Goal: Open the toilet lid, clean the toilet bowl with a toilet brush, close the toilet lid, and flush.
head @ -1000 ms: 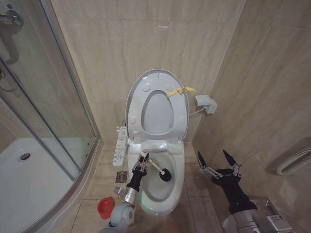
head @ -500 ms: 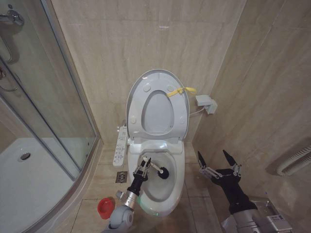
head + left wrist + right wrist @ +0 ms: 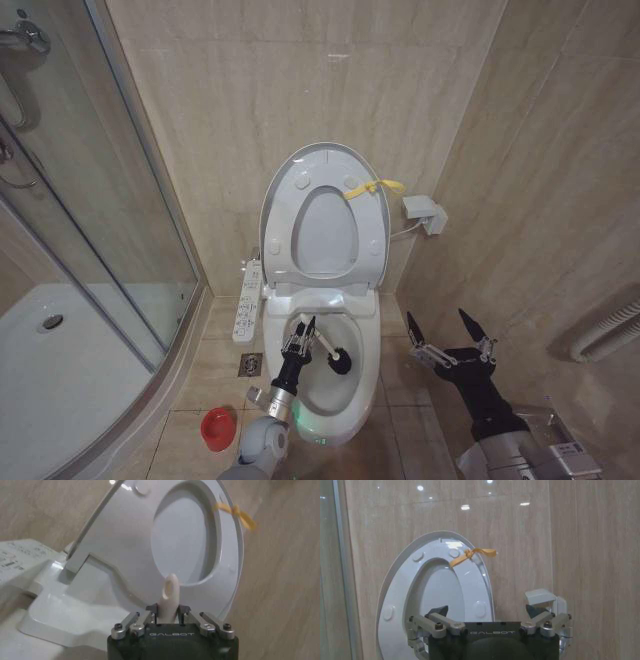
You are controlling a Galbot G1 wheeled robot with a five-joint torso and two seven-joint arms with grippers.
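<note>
The toilet lid (image 3: 325, 215) stands raised against the wall, with a yellow strap (image 3: 372, 188) tied at its edge. Below it the toilet bowl (image 3: 362, 345) lies open. My left gripper (image 3: 303, 333) hovers over the bowl's left side, shut on the white handle of the toilet brush (image 3: 340, 361), whose black head is down inside the bowl. In the left wrist view the handle end (image 3: 171, 590) sticks up between the shut fingers of the left gripper (image 3: 170, 612), facing the lid (image 3: 125, 551). My right gripper (image 3: 448, 332) stands open to the right of the toilet, holding nothing.
A red holder cup (image 3: 216, 428) stands on the floor left of the toilet, near a floor drain (image 3: 249, 365). A control panel (image 3: 246, 300) juts from the toilet's left side. The glass shower enclosure and its tray (image 3: 60, 370) lie to the left. A white box (image 3: 423, 213) is on the right wall.
My left arm has shifted a little to the right over the bowl, the brush head staying inside it. The right arm has not moved.
</note>
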